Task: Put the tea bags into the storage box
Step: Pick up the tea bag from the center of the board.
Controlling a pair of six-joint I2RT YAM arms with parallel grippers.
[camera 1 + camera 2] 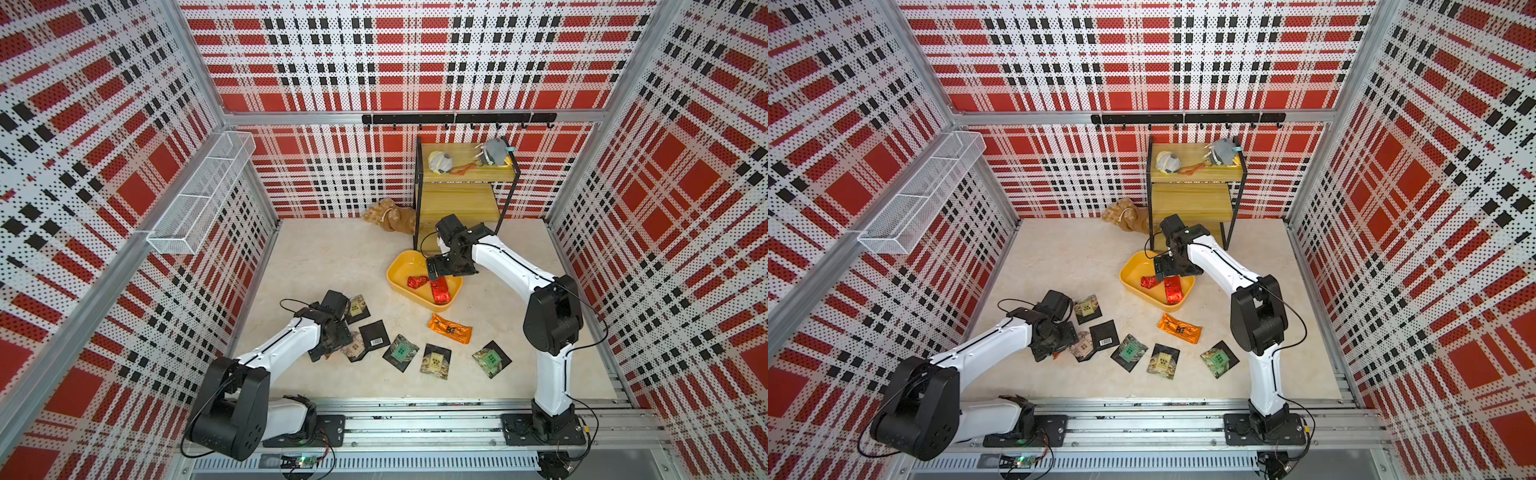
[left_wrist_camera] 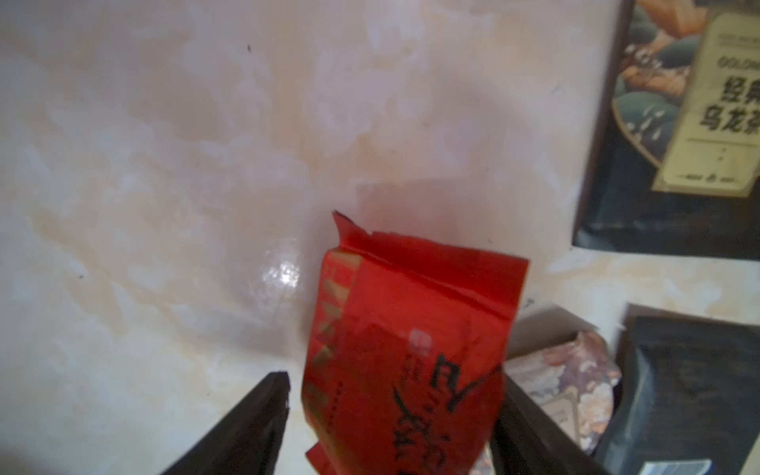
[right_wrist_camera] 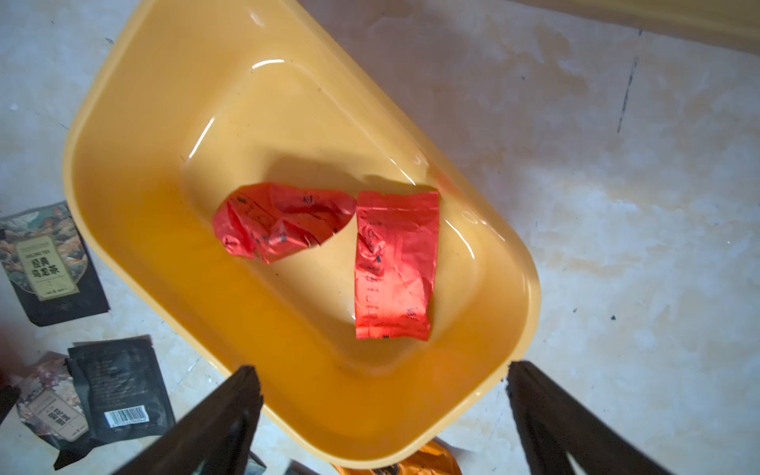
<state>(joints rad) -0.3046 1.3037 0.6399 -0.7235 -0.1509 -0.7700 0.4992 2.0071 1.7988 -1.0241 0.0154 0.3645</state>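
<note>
The shallow yellow plastic storage box [image 3: 123, 103] holds two red foil tea bags [image 3: 392, 267], directly under the right tool [image 3: 382, 368] — jaws wide apart, arm arched over. The left tool [image 2: 392, 372] hangs low over the tabletop [image 2: 164, 164], a third red sachet [image 2: 411, 320] between its jaws — gripped or loose, unclear.

Plaid walls [image 1: 415, 62], marble flr [image 1: 332, 266], wood shelf [image 1: 457, 199]

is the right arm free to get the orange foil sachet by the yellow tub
Probably yes: the right gripper hangs open over the yellow tub, and the orange foil sachet lies uncovered beside it.
</note>
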